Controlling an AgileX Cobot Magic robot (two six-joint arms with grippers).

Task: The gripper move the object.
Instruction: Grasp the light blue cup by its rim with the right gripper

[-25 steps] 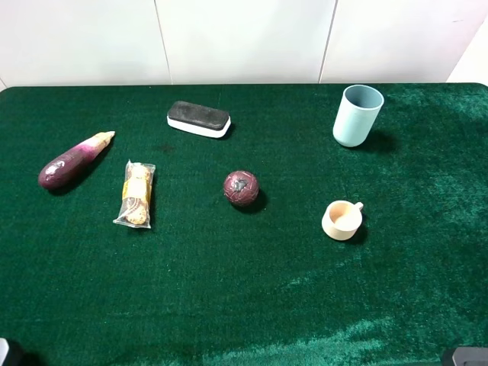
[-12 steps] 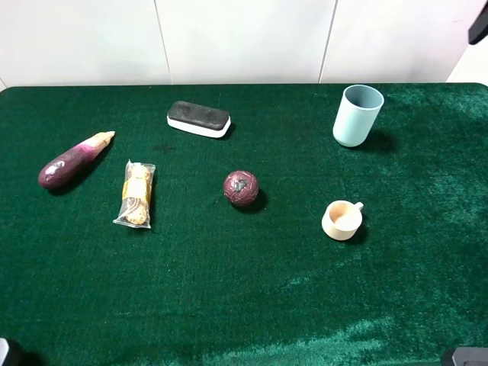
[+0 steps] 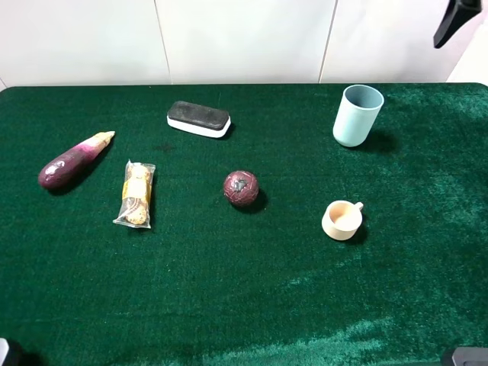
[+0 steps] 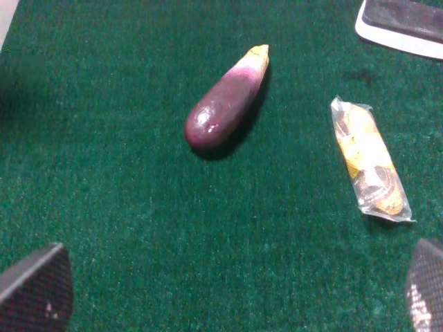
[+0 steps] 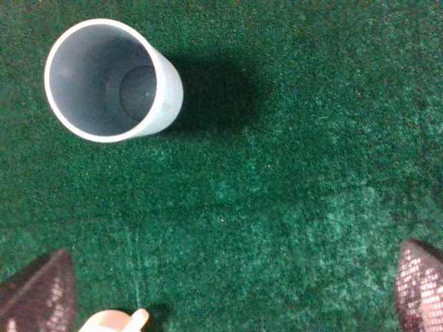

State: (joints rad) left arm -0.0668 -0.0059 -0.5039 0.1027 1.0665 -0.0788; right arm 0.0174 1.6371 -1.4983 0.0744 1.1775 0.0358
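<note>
The pale blue tumbler [image 3: 357, 115] stands upright and empty at the back right of the green table. In the right wrist view I look down into the tumbler [image 5: 111, 79]. My right gripper [image 5: 228, 297] hovers high over the table on the near side of the tumbler, its fingertips [image 5: 41, 294] spread wide and empty. A black part of the right arm [image 3: 456, 21] shows at the top right corner of the exterior view. My left gripper [image 4: 228, 290] is open and empty above the table's left side, its fingertips [image 4: 38, 290] wide apart.
A small cream cup with a handle [image 3: 342, 219] sits in front of the tumbler. A dark red ball [image 3: 241, 188] lies mid-table, a black and white eraser [image 3: 199, 119] at the back, a snack packet [image 3: 136, 194] and an eggplant [image 3: 72, 161] on the left.
A black part of the right arm has come into the exterior view at the top right and moved further in. The objects on the table have not moved.
</note>
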